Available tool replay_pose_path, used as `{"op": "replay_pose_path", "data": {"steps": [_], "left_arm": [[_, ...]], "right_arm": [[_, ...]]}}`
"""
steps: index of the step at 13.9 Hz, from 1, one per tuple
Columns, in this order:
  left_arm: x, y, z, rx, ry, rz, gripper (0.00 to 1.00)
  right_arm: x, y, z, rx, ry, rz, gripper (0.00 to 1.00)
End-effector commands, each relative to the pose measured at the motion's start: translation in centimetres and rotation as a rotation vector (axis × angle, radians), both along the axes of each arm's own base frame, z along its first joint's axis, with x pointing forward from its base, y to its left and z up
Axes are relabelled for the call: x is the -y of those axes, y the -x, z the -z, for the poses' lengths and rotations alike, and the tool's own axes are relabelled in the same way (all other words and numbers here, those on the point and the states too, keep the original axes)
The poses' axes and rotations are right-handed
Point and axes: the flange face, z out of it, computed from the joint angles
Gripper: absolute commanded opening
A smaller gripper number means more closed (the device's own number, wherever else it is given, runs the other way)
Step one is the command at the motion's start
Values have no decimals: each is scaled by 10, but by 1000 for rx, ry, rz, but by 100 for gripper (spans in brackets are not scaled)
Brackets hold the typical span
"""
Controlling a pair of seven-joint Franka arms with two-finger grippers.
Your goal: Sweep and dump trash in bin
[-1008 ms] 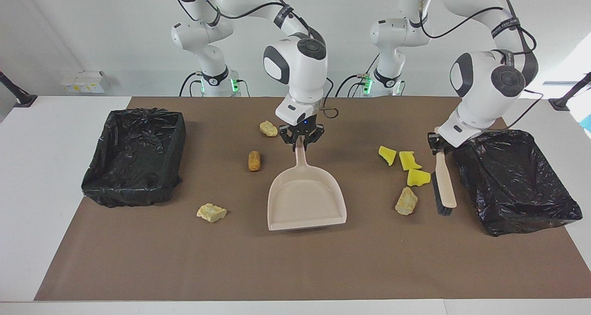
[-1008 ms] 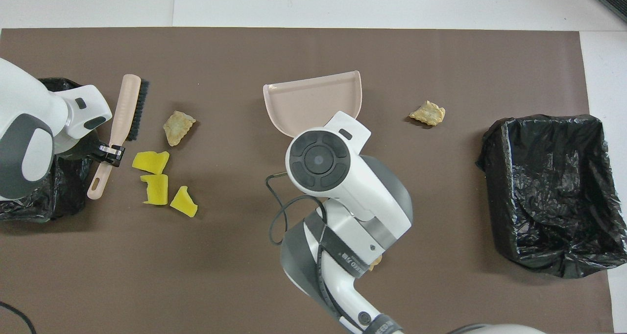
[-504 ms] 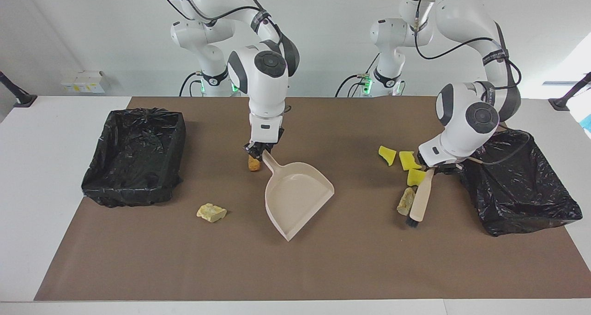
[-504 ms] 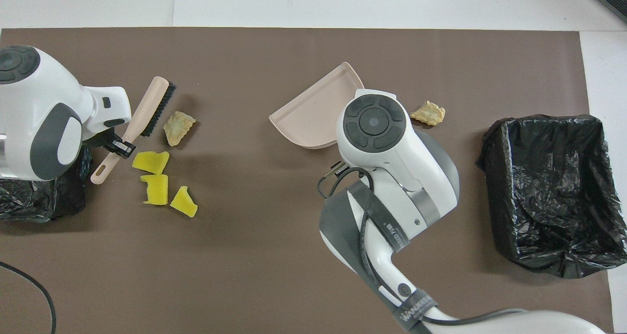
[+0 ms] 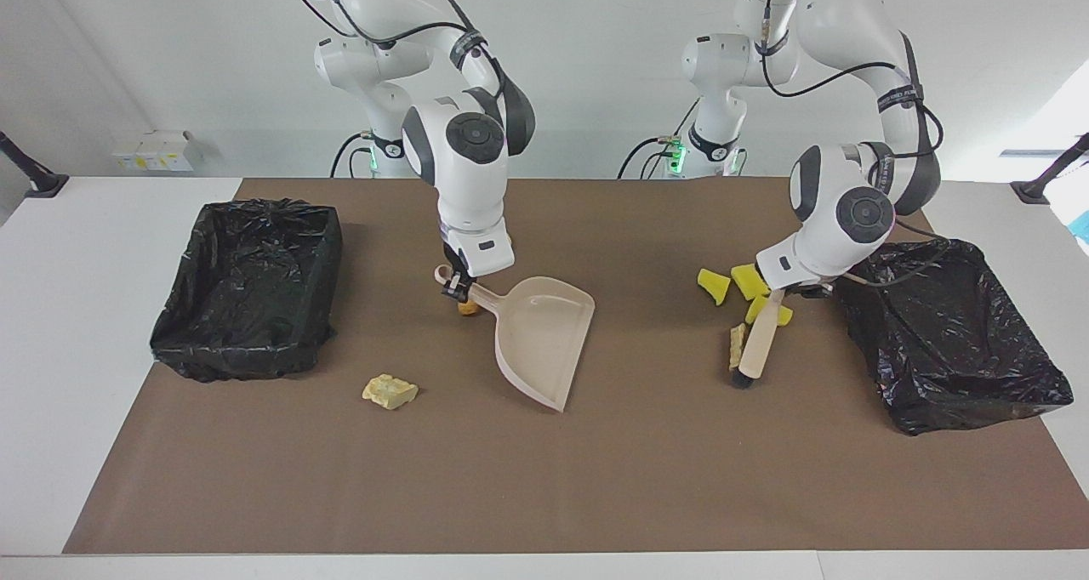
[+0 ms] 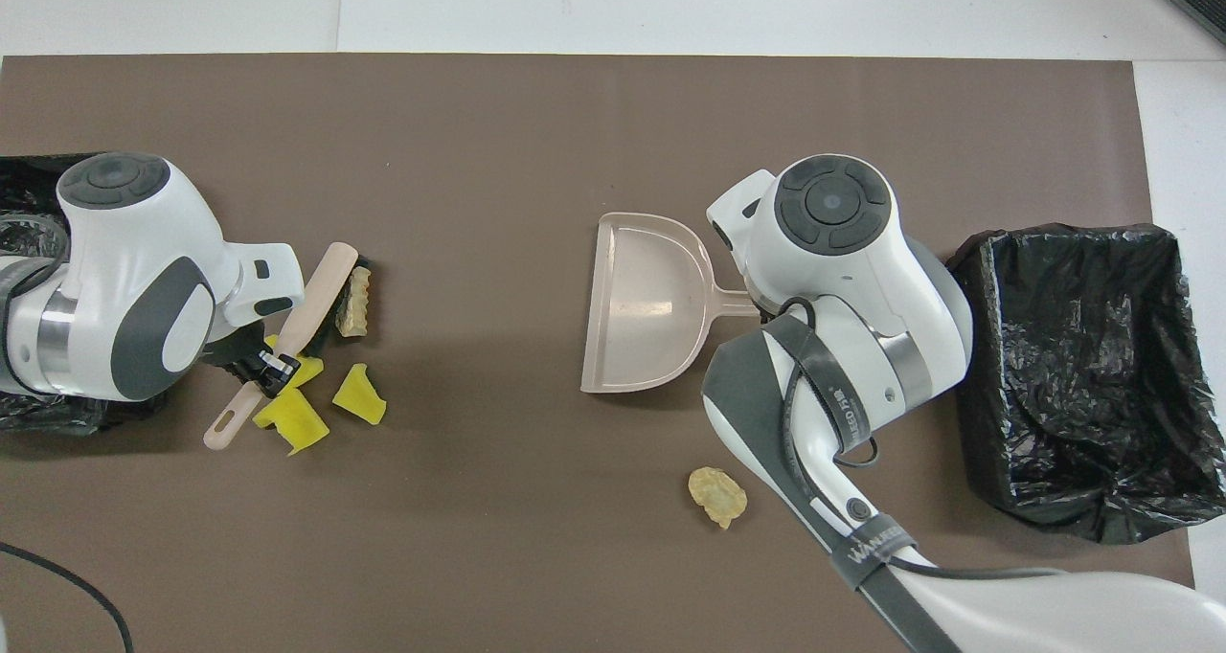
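Left gripper (image 5: 784,290) clamps the brush (image 5: 755,344) against the trash (image 5: 737,345); right gripper (image 5: 457,287) grips the dustpan (image 5: 536,338). Sweep toward 9 o'clock in the facing view, keeping the pan's lip flat on the table (image 5: 595,478).

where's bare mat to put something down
Bare: the wide strip of mat farther from the robots than the dustpan, and between dustpan and brush. Crowded: the scraps beside the brush.

A robotics lab: two robot arms (image 5: 459,138), bare white walls.
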Motion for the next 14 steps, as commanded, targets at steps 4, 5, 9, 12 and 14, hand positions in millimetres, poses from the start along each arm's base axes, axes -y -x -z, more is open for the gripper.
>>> {"op": "replay_pose_path", "data": {"steps": [4,5,9,12,14], "left_arm": [[-49,9,-82,55,40,-374,0],[-68,18,-89,45,18,-456,0],[-83,77,-69,-57,-191,-847,0],[-75,108,-18,-30,-182,-834,0],[-53,110,-4,-3,-138,-710,0]], "right_arm": [[14,7,7,-4,-95,-318,0],[6,8,10,15,-103,-318,0],[-21,20,18,21,-106,-299,0],[-34,36,21,36,-84,-186,0],[-37,46,23,83,-51,-89,0]]}}
